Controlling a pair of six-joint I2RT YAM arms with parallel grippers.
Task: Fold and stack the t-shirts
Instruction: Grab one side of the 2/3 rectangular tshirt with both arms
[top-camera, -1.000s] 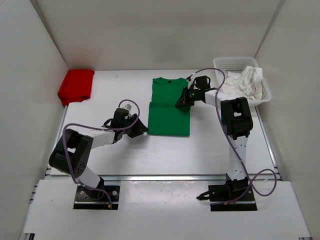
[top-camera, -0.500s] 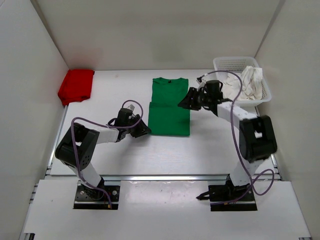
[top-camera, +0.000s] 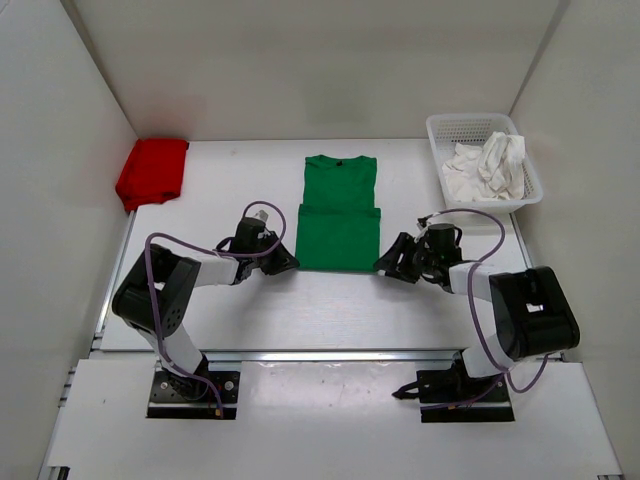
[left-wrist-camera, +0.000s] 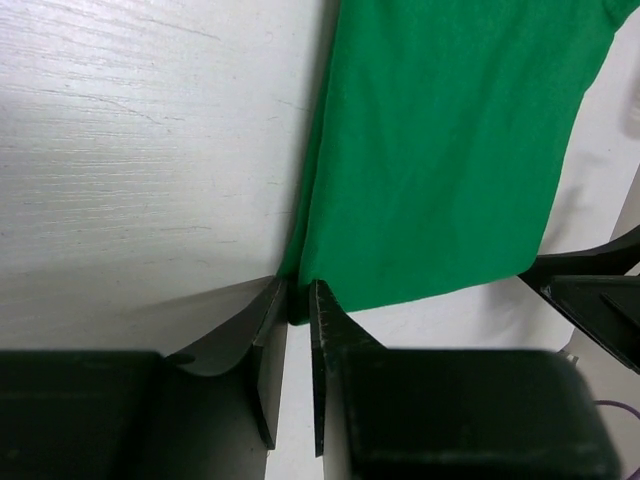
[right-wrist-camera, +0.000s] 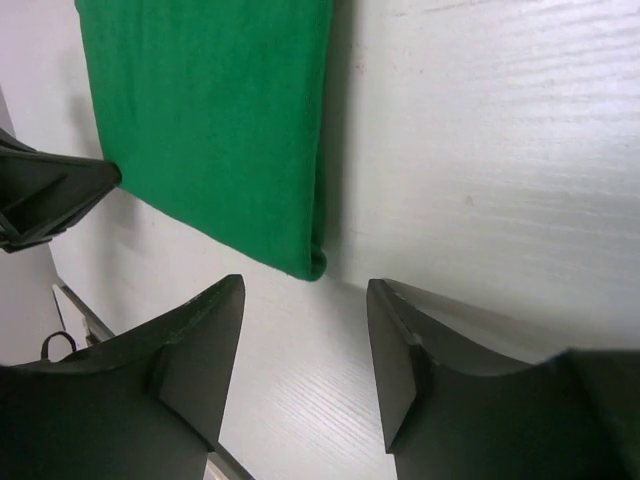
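Green tee (top-camera: 339, 215) lay flat mid-table (top-camera: 220, 300), already narrowed to a strip, long axis 12-to-6 in the top view, collar at 12 and folded edge at 6, nearest the arm bases. Each arm sat at one corner of that edge.

Left fingers (left-wrist-camera: 268, 340) were at the 7 o'clock corner and nearly pressed together. The corner tip sat between them, so it looked pinched, though the hold was shallow.

Right fingers (right-wrist-camera: 200, 340) were at the 5 o'clock corner and spread wide, low over the table. That corner lay just ahead of the gap between them, not yet inside, so no grip on that side.

Judgement: next fold probably carries the folded edge toward collar along the long axis, so the right side needs to nudge fwd and close first. Both arms were about equally near.

Red tee (top-camera: 152, 172) sat folded at the far 10 o'clock corner. White tee (top-camera: 490, 165) was bunched in the basket (top-camera: 440, 122) at 2 o'clock, both well apart from the green one.
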